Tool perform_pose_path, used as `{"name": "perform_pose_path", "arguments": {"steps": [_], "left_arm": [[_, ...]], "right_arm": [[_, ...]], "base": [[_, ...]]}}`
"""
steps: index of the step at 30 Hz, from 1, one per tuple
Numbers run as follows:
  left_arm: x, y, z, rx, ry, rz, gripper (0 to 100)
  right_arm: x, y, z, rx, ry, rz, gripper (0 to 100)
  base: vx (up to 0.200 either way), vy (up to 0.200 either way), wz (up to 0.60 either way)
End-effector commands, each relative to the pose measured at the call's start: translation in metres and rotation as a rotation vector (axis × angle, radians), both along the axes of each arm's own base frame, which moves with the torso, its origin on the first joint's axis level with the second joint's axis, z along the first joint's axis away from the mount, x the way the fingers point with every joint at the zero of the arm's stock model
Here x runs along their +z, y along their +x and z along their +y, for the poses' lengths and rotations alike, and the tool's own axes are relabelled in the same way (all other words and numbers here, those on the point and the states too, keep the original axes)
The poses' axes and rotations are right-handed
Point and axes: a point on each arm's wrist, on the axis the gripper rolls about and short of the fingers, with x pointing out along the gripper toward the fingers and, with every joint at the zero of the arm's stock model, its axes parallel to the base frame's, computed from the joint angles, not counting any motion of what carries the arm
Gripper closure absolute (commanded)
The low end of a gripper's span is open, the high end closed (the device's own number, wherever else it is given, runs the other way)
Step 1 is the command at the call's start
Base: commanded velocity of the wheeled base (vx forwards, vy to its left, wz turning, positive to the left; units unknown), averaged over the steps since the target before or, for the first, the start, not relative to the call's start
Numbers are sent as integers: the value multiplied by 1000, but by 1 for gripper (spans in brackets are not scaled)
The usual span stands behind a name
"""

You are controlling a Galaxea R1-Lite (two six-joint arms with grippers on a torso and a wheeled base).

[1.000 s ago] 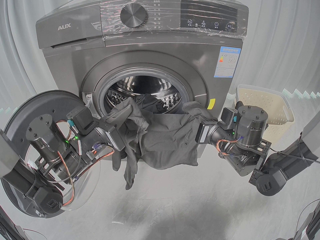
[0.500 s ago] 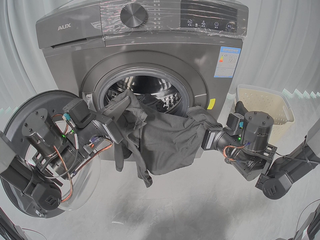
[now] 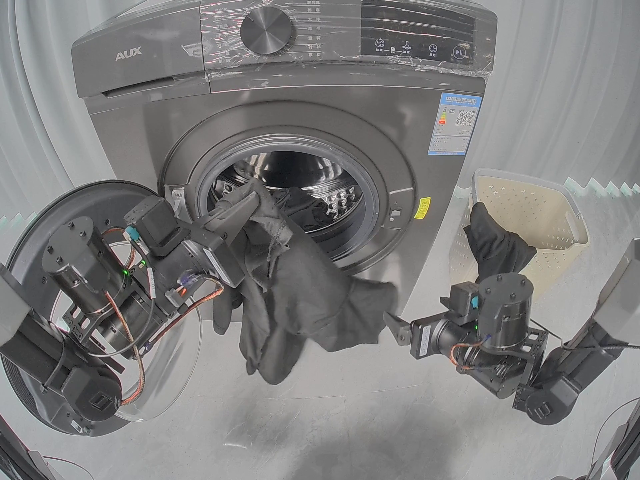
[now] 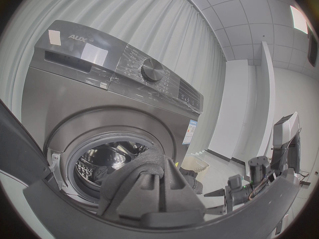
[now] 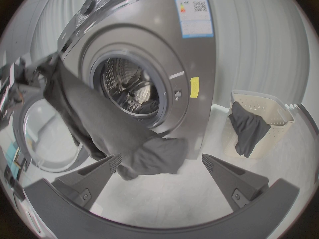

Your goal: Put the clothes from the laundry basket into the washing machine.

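Right arm low, forearm near level, aimed at the washer's lower front; right gripper (image 3: 399, 323) spread wide and empty, just beside the hanging end of the grey garment (image 3: 300, 295). Left arm raised in front of the open door (image 3: 100, 198); left gripper (image 3: 243, 209) clenched on the garment's upper edge at the left rim of the drum opening. Garment hangs from the left gripper in front of the washing machine (image 3: 267, 111). Dark piece (image 3: 303, 205) lies inside the drum. Farther right, laundry basket (image 3: 573, 218) on the floor, dark cloth (image 3: 497, 245) over its near rim.
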Motion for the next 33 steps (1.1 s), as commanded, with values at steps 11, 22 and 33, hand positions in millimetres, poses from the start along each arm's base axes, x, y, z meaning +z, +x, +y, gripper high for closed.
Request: {"name": "perform_pose_path", "arguments": {"steps": [11,22,33], "left_arm": [[-2,-1,0,1,4,5,100],[-2,2,-1,11,-1,6,100],[-2,3,-1,12,-3,6,100]], "right_arm": [[-55,7,30,149,-40,-53,0],[-53,4,53,216,-4,-122,0],[-65,17,74,234,-4,-152,0]], "base": [[0,0,0],[0,0,0],[0,0,0]]}}
